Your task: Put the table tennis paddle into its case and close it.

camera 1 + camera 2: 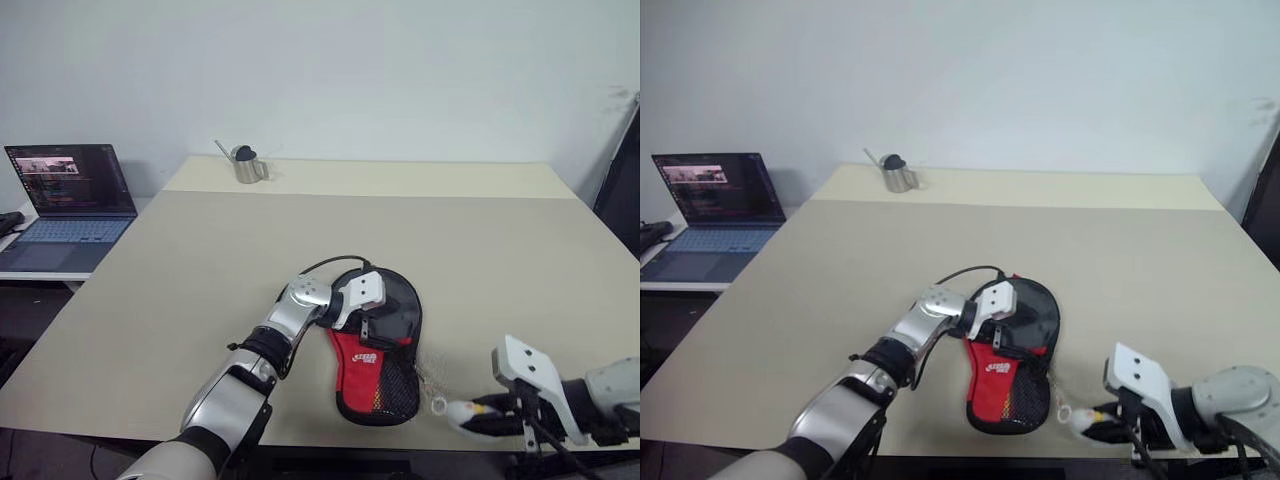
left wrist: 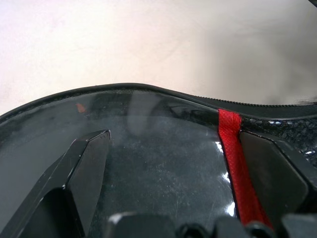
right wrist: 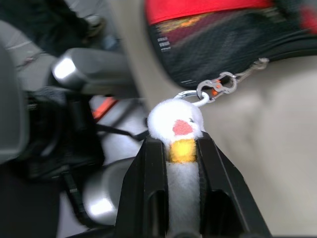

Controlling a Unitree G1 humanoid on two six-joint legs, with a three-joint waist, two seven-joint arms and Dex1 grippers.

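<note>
The case (image 1: 377,378) lies flat near the table's front edge, black round end away from me, red panel and mesh pocket toward me. My left gripper (image 1: 385,322) rests open on the round end, its fingers (image 2: 89,153) spread over the glossy black face and a red strip (image 2: 233,148). My right gripper (image 3: 182,144) is shut on a small white plush charm (image 3: 176,121). A metal clip (image 3: 218,87) and thin chain join the charm to the case's edge. The right gripper (image 1: 470,415) hangs just off the table's front edge, right of the case. The table tennis paddle is hidden.
A beige table (image 1: 200,260) stretches ahead, with a small metal pitcher (image 1: 246,165) at its far left. An open laptop (image 1: 65,200) sits on a side desk to the left. A thin black cable (image 1: 325,262) loops by the case's far end.
</note>
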